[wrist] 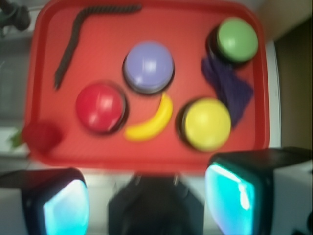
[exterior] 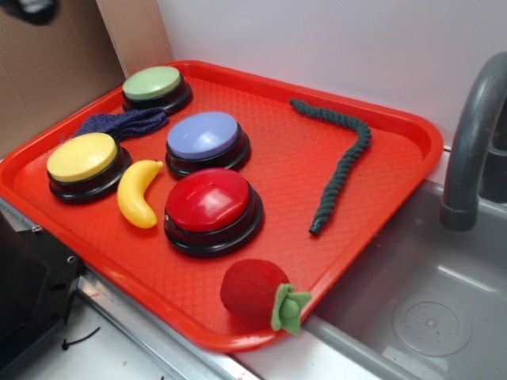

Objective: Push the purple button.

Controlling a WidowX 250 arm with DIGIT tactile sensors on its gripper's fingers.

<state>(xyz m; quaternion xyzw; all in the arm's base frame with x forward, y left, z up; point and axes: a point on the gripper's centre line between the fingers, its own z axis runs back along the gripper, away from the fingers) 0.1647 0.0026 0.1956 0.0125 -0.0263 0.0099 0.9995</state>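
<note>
The purple button [exterior: 205, 139] is a lavender dome on a black base, near the middle of the red tray [exterior: 372, 186]. In the wrist view it [wrist: 148, 66] sits in the upper middle, seen from high above. My gripper [wrist: 149, 198] is at the bottom of the wrist view, over the tray's near edge and well away from the button. Its two fingers [wrist: 234, 196] with cyan pads stand wide apart with nothing between them. In the exterior view only a dark piece of the arm shows at the top left corner.
On the tray: a red button [exterior: 212, 207], a yellow button [exterior: 85, 162], a green button [exterior: 155, 87], a toy banana [exterior: 139, 194], a dark purple knitted cloth [exterior: 127, 123], a dark green cord [exterior: 341, 158], a red felt strawberry [exterior: 257, 293]. A grey sink [exterior: 428, 309] and faucet [exterior: 475, 134] are at right.
</note>
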